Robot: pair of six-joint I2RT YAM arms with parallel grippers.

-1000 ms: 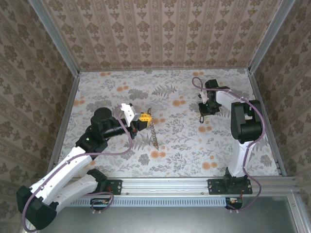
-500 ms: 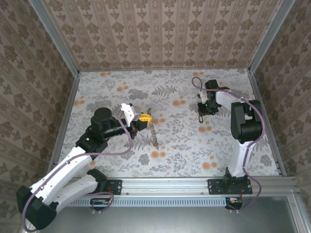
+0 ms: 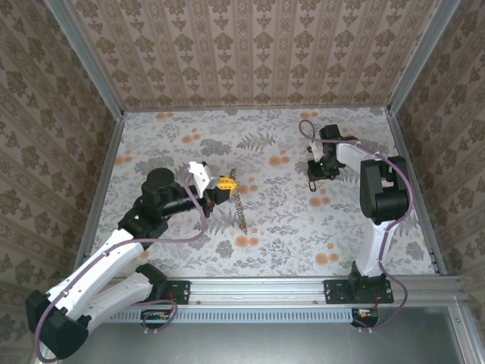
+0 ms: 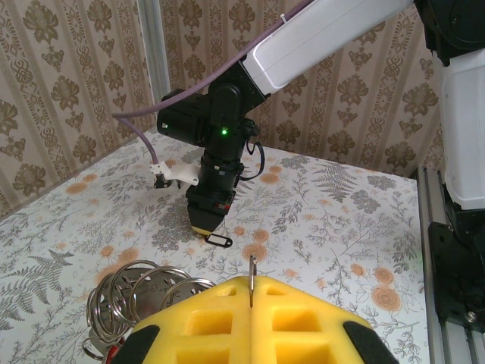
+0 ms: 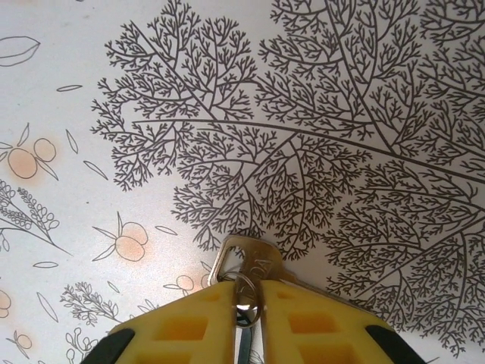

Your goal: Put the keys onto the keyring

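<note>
- Left gripper (image 3: 224, 184): mid-left over the table (image 3: 288, 227). I see its yellow fingers clenched on a thin upright wire (image 4: 251, 267).
- Keyring (image 3: 239, 206): a chain-like line running past that gripper's tip. I cannot tell whether it lies on the table.
- Rings (image 4: 132, 292): a metal bunch just left of the left fingers.
- Right gripper (image 5: 248, 292): far right, well apart from the keyring, with its fingers part open around one key (image 5: 244, 262). The key's metal head sticks out beyond the tips, over the floral table.

Overhead camera looks down; left wrist camera faces the right arm (image 4: 216, 144).
</note>
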